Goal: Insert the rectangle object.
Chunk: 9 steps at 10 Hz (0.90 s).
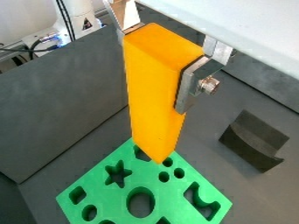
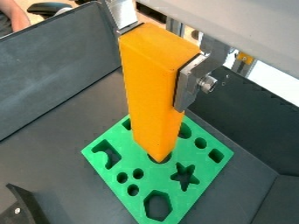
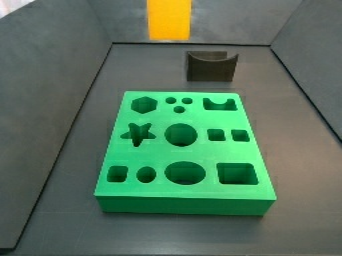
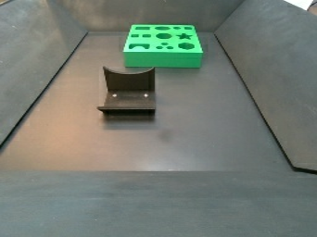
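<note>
Gripper (image 1: 176, 80) fingers pinching tall smooth orange-yellow rectangular bar (image 1: 156, 96), hanging above green foam board with shaped holes (image 1: 117, 203); misaligned descent likely jams bar on hole rim.

The rectangle object (image 1: 156, 87) is held upright between the fingers (image 1: 193, 86) of the pincer (image 1: 158, 52), above the board (image 1: 146, 197). In both wrist views its lower end is seen over the board (image 2: 163, 162), and it cannot be told if the two are touching. In a side view only the lower end of the rectangle object (image 3: 168, 18) is seen, high up behind the board (image 3: 186, 150). The board is laid flat on the surface (image 3: 67, 120). The fixture (image 3: 211, 66) is stood on the surface behind the board, a little to the right. In a side view the fixture (image 4: 128, 91) is seen in front of the board (image 4: 165, 44), well apart from it.
</note>
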Tool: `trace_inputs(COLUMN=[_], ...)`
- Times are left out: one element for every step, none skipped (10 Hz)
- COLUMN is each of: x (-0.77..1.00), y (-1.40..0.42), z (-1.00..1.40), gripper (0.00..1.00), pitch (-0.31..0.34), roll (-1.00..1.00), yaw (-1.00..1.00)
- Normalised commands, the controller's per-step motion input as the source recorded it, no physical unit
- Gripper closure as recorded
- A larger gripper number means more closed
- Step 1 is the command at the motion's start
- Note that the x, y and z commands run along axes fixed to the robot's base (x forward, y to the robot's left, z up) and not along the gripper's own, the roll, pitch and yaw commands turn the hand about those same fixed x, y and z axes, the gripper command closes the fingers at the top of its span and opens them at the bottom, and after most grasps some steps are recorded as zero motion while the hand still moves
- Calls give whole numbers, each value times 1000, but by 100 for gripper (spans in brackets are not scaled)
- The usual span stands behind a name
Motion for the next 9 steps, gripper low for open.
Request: trace_inputs(x=[0, 717, 860, 834, 854, 849, 811, 651, 686], y=[0, -351, -540, -634, -694, -683, -629, -631, -737], z=[-20, -326, -657, -746, -763, -686, -463, -134, 0], gripper=[100, 100, 100, 100, 100, 100, 100, 100, 100], pitch=[0, 0, -94, -86, -83, -104, -40, 57, 31], roll=[0, 0, 0, 0, 16, 39, 273, 336, 210], yaw=[0, 0, 31, 9, 0, 0, 0, 0, 0])
